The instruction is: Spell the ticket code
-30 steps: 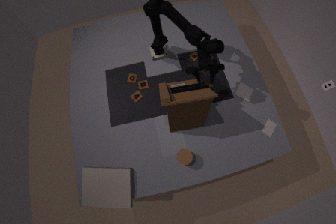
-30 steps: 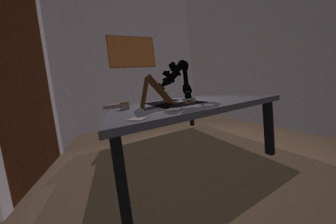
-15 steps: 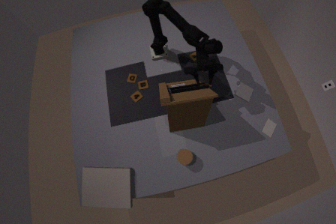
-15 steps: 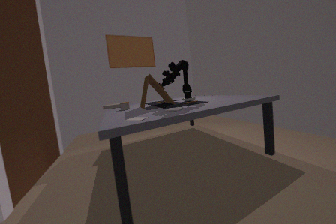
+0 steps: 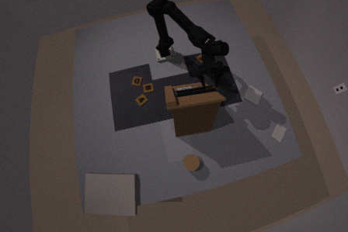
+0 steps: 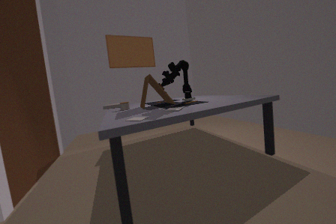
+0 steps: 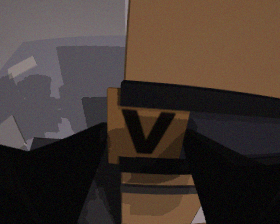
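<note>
My gripper [image 5: 210,83] [image 7: 145,131] is shut on the V tile [image 7: 147,131], at the rail's open end. The V reads upright in the wrist view. Most of this tile sits between the dark strips of the rail [image 5: 190,93] [image 7: 206,100]; its left edge sticks out past their ends. The sloped wooden board [image 5: 198,99] [image 6: 161,90] carries the rail. Three loose tiles, one [image 5: 137,81], another [image 5: 148,88] and an A tile [image 5: 141,99], lie on the mat's left part. Another tile [image 5: 200,58] lies behind the arm. The ticket's code is not readable.
A dark mat [image 5: 128,115] lies under the board. White cards [image 5: 253,95] [image 5: 279,133] lie to the right in the top view. A round wooden piece [image 5: 191,162] stands beyond the board, and a pale box [image 5: 110,194] is at the lower left.
</note>
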Robot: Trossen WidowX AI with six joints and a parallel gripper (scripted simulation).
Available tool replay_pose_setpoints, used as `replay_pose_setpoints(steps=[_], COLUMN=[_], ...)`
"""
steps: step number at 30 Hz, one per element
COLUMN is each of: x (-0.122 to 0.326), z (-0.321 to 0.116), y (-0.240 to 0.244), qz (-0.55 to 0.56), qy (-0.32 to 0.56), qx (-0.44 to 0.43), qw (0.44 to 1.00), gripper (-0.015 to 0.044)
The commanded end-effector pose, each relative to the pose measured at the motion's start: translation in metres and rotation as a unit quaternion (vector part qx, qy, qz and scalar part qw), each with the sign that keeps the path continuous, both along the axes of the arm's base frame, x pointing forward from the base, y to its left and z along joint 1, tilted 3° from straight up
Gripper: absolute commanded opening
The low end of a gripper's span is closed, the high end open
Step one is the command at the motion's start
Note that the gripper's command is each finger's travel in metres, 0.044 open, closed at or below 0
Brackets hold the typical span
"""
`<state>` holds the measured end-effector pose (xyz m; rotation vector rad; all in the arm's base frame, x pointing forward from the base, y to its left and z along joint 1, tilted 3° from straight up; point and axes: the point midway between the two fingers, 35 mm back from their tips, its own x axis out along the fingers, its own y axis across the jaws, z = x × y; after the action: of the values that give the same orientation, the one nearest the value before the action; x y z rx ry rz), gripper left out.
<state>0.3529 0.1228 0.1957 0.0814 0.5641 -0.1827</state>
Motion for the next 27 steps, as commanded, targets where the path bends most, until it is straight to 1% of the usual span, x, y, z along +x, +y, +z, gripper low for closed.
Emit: replay_pose_setpoints(steps=[1,27], x=[0.000,-0.005], z=[-0.001,-0.002], y=[-0.001,-0.022], qz=[0.003,0.003], qy=[0.001,0.001], qx=[0.000,-0.001], qw=[1.000,1.000], gripper=[0.0000,0.0000])
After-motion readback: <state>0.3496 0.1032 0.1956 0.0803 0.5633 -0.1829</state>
